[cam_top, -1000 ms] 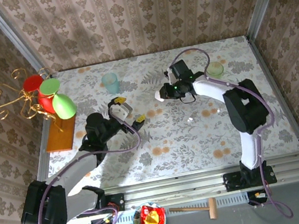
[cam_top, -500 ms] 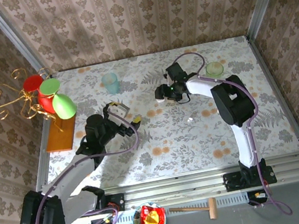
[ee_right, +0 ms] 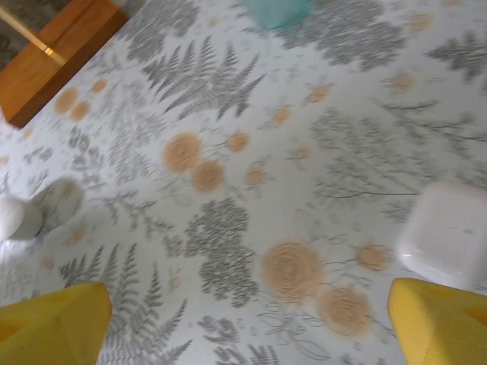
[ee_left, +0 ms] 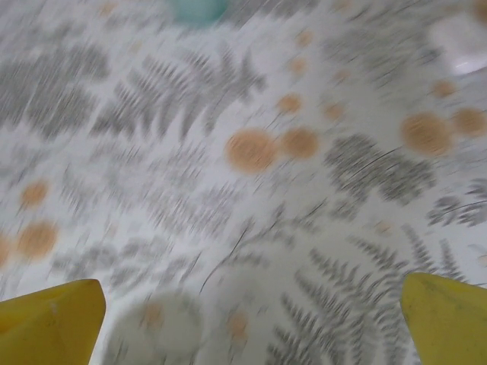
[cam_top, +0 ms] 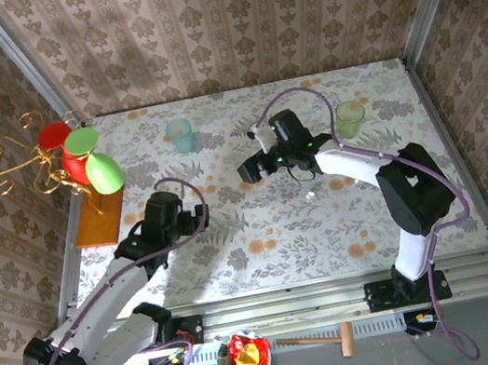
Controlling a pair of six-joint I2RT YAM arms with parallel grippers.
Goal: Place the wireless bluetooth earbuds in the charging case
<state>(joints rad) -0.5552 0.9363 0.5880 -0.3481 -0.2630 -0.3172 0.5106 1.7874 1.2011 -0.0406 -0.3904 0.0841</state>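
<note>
The charging case, a white rounded-square box, lies shut on the flowered cloth beside my right fingertip in the right wrist view. My right gripper is open above the cloth with nothing between its fingers; from above it hovers mid-table. Two tiny whitish earbuds lie on the cloth right of it. My left gripper is open over bare cloth, near the left middle. A blurred white thing shows far right in the left wrist view.
A teal cup stands at the back, a pale green cup at the back right. A wooden base with a gold wire stand and coloured glasses is at the left edge. A small white rounded thing lies left of my right gripper.
My right gripper has opened, let go of the white case and shifted left and nearer. My left arm has pulled back toward the near left, still open.
</note>
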